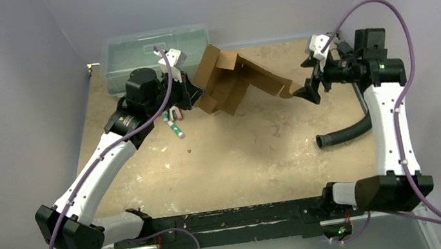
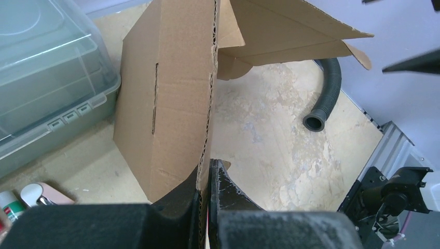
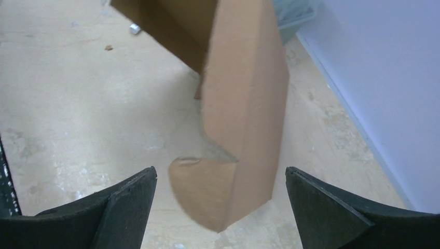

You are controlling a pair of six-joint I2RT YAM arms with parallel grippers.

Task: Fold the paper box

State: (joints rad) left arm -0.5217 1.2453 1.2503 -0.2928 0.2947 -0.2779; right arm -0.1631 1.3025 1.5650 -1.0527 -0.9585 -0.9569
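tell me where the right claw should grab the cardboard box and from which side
Grip the box by its free flap end, the one with the rounded tab, coming in from the right as the right claw now faces. That flap hangs off the table inside the open claw, thin enough to pinch across its faces. The left claw pinches the opposite edge, which should steady it.

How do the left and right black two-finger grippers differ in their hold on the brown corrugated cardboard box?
The left gripper is shut, pinching an edge of the brown cardboard box; the right gripper is open. The left's jaws press the board from both sides; the right's jaws straddle a rounded flap with no visible contact. Shared: both work the same partly folded box, from opposite ends.
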